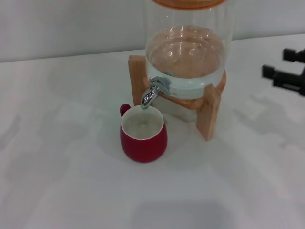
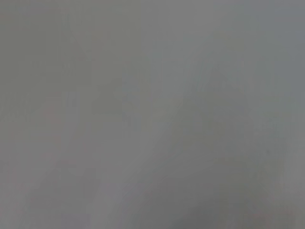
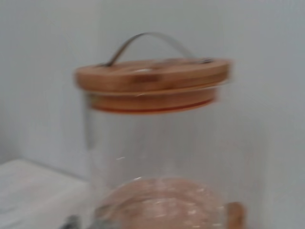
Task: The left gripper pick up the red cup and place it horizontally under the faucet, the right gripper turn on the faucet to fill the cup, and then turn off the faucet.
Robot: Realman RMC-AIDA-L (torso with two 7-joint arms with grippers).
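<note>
The red cup (image 1: 143, 136) stands upright on the white table, its white inside facing up and its small handle toward the back left. The chrome faucet (image 1: 153, 91) hangs with its spout right over the cup's rim; no water stream shows. My right gripper (image 1: 275, 63) hovers at the far right edge of the head view, well clear of the faucet, open with nothing between its fingers. The left gripper is out of view, and the left wrist view shows only a plain grey surface.
The faucet belongs to a glass water jar (image 1: 188, 52) on a wooden stand (image 1: 208, 112). The right wrist view faces the jar's wooden lid (image 3: 152, 78) with its metal handle. A white wall runs behind the table.
</note>
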